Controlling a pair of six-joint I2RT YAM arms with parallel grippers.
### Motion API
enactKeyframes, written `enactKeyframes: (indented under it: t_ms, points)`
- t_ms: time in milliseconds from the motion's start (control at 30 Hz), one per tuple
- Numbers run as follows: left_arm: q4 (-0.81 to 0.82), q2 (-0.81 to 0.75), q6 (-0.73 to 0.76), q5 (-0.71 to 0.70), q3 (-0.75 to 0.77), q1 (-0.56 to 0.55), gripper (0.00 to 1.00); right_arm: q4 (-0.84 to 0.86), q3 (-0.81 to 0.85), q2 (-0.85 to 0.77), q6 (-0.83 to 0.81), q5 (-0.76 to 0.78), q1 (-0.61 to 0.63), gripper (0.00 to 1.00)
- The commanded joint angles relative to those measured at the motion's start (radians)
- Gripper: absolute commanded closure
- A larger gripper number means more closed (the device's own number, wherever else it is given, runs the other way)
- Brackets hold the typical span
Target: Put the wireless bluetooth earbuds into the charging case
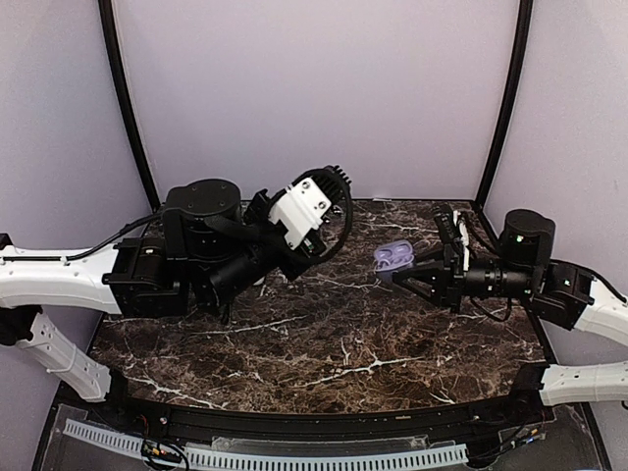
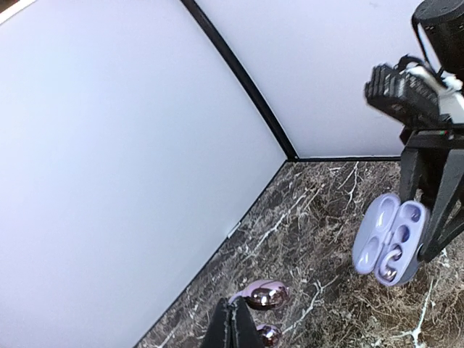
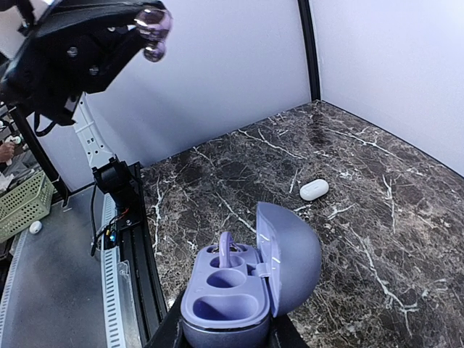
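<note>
Right wrist view: the small rounded lavender hinged charging case (image 3: 290,261) stands open, lid upright, its base clamped in the right tool (image 3: 228,335) and apparently held clear of the dark marble-patterned counter (image 1: 324,343). A lilac piece rises from the far well; whether it is a seated bud cannot be told. At upper left the left tool (image 2: 232,326), fingers together, pinches a tiny glossy mauve earbud (image 2: 264,295), which shows as two shiny lobes just past the tips.

Both pieces look like light, hard, slick plastic. The earbud could slip out of a tight pinch, so it is probably best held across its broad outer body, with the seating side left bare. The case is best gripped low on the base, away from hinge and wells.

The tools are well apart with open air between them. The lid walls off one side of the wells, so entry looks best from above. A plain white oval pebble (image 3: 314,189) lies on the counter beyond the case, apart from both tools.
</note>
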Motion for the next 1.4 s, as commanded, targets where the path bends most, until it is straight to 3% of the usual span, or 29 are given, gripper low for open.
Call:
enactKeyframes:
  t_ms: [0, 200, 633, 833, 1167, 1367]
  points:
    - [0.138, 0.06, 0.254, -0.099, 0.071, -0.107, 1.0, 0.083, 0.031, 0.003, 0.01, -0.039, -0.006, 1.0]
    - [0.238, 0.147, 0.396, -0.125, 0.093, -0.182, 1.0, 0.095, 0.043, 0.013, -0.022, -0.143, -0.006, 1.0]
    - [0.297, 0.232, 0.589, -0.18, 0.113, -0.195, 1.0, 0.015, 0.105, 0.045, -0.054, -0.224, -0.006, 1.0]
    - [0.429, 0.215, 0.757, -0.198, 0.063, -0.201, 1.0, 0.116, 0.027, 0.015, -0.052, -0.202, -0.005, 1.0]
    - [0.548, 0.113, 0.927, -0.16, -0.067, -0.256, 1.0, 0.385, -0.048, 0.04, -0.198, -0.206, -0.001, 1.0]
    - [0.738, 0.129, 1.107, -0.164, -0.126, -0.265, 1.0, 0.367, -0.014, 0.075, -0.293, -0.217, 0.004, 1.0]
